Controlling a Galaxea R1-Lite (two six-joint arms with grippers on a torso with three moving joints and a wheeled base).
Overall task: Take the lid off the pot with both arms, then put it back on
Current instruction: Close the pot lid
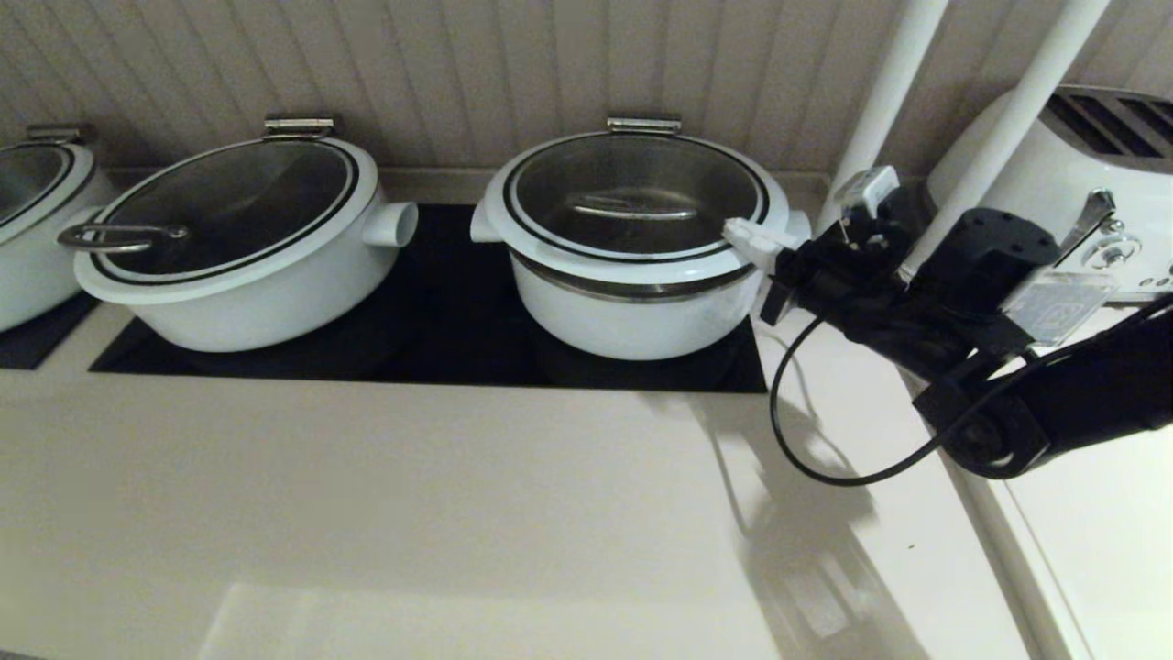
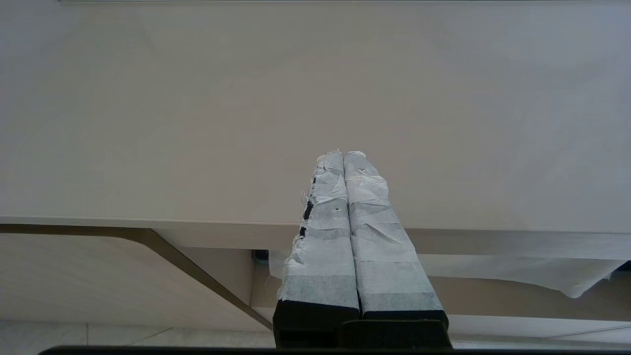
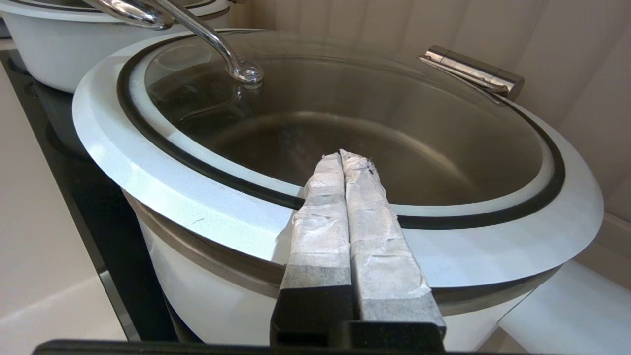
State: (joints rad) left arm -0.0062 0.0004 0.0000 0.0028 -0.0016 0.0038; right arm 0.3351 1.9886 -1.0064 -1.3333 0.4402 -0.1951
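The pot point(image 1: 632, 321) is white, with a stub handle on each side, and stands on the black hob right of centre. The lid point(image 1: 586, 174) sits on it, slightly raised at the front, hinge clip at the back. My right gripper point(image 1: 738, 231) is shut and empty, its taped fingertips lying over the lid's right rim. In the right wrist view the gripper point(image 3: 342, 155) reaches across the white rim of the lid point(image 3: 172, 192) to the glass edge, above the pot wall point(image 3: 197, 296). My left gripper point(image 2: 343, 154) is shut and empty over a bare beige surface, out of the head view.
A like white pot point(image 1: 238, 275) with a loop-handled lid stands to the left on the black hob point(image 1: 440, 312), with a third pot point(image 1: 27, 247) at the far left. A white toaster point(image 1: 1081, 183) and two white poles point(image 1: 889, 92) stand behind my right arm. The beige counter point(image 1: 458, 513) lies in front.
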